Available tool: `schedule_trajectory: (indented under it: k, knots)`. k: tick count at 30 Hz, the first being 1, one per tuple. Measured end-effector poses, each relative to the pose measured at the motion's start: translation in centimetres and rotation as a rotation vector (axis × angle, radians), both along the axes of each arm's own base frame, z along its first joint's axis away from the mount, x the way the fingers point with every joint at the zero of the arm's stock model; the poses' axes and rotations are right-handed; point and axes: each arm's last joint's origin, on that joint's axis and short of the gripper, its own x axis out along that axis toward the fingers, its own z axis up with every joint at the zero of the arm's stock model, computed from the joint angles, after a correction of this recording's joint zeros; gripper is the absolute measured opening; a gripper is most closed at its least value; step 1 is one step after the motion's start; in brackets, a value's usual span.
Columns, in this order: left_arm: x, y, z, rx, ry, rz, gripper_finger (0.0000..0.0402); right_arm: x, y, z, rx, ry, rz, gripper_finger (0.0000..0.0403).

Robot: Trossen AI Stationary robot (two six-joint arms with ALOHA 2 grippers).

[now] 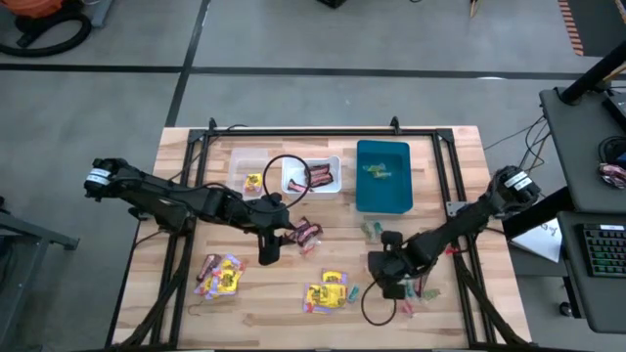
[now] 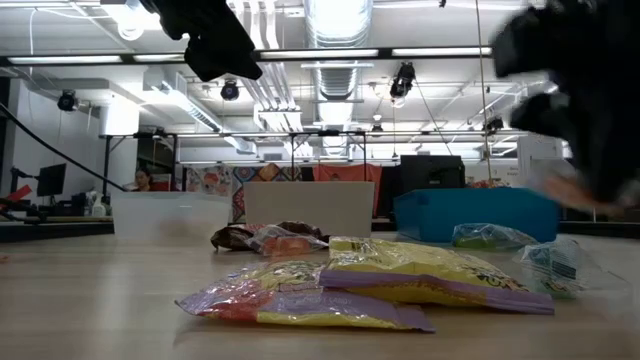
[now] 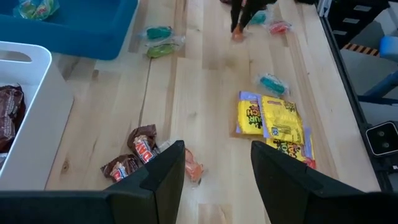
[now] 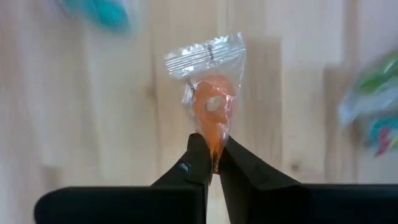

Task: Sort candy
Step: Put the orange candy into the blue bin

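Observation:
Candy lies scattered on the wooden table: yellow packets [image 1: 328,291] [image 3: 277,124] in two heaps, brown-red bars [image 1: 305,233] [image 3: 134,155] at the middle, and green and teal pieces [image 1: 372,230] [image 3: 158,32] near the blue bin. My right gripper [image 4: 211,160] [image 1: 391,288] is shut on the lower tip of an orange-red piece in a clear wrapper [image 4: 211,109], low over the table's right front. Over the middle of the table hangs my left gripper [image 3: 214,174] [image 1: 269,252], open and holding nothing, above the brown bars and an orange piece [image 3: 193,168].
Three bins stand at the back: a clear one [image 1: 235,168] with a yellow sweet, a white one [image 1: 290,176] holding brown bars, and a blue one [image 1: 382,196] with a green piece. More small red and green pieces [image 1: 416,293] lie beside the right gripper. A black rail frames the table.

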Motion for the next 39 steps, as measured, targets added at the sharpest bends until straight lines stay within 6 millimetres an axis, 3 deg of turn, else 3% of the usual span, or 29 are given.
schedule_trajectory:
  k: [9, 14, 18, 25, 30, 34, 39]
  knots:
    - [0.0, 0.1, 0.0, 0.024, -0.003, 0.027, 0.0168, 4.5, -3.9, 5.4, -0.072, -0.198, -0.063, 0.0018]
    - [-0.1, 0.2, -0.1, 0.031, 0.008, 0.032, 0.0168, 5.6, -8.5, 7.7, -0.16, -0.156, -0.091, 0.0018]
    - [-0.1, 0.2, -0.2, 0.026, 0.019, 0.039, 0.0168, 5.4, -13.3, 8.7, -0.292, -0.067, -0.175, 0.0018]
    - [-0.1, 0.2, -0.2, 0.026, 0.018, 0.04, 0.0168, 2.6, -22.7, 7.9, -0.36, 0.175, -0.244, 0.0018]
    - [-0.1, 0.2, -0.2, 0.027, 0.018, 0.042, 0.0168, -0.1, -28.2, 6.4, -0.35, 0.25, -0.343, 0.0018]
    - [-0.1, 0.2, -0.2, 0.035, 0.017, 0.041, 0.0168, -2.0, -31.0, 5.0, -0.337, 0.263, -0.429, 0.0018]
    - [-0.1, 0.2, -0.2, 0.035, 0.017, 0.041, 0.0168, -3.2, -32.2, 3.5, -0.258, 0.231, -0.479, 0.0046]
